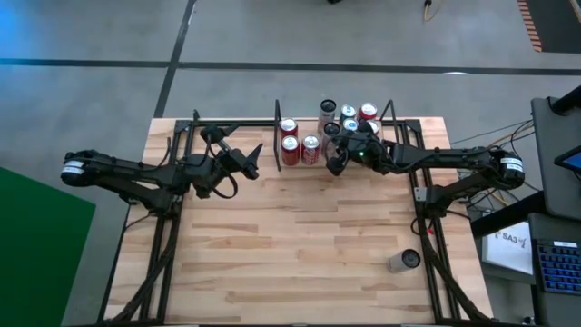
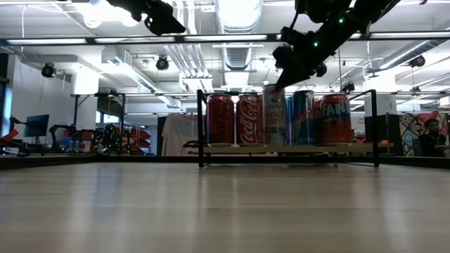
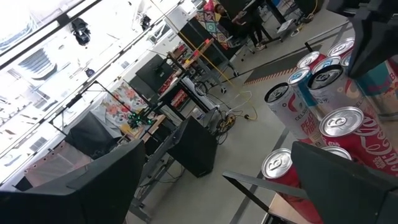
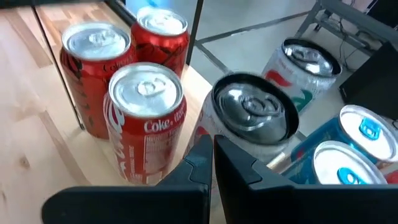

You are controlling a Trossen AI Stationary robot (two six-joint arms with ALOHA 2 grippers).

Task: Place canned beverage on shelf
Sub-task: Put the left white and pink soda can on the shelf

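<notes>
We see the right hand [image 1: 334, 166] pressed together above the cans [image 1: 300, 147] on the shelf [image 1: 399, 136]; the left hand [image 1: 254, 161] is spread, and one can [image 1: 404, 261] stands on the worktop [image 1: 290, 245].

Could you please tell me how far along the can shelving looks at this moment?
Done: several upright cans stand on the black-framed wooden shelf. In hand: nothing; the shut right gripper hovers above the shelf, the open left gripper waits beside it. Left: one silver can stands on the table.
</notes>
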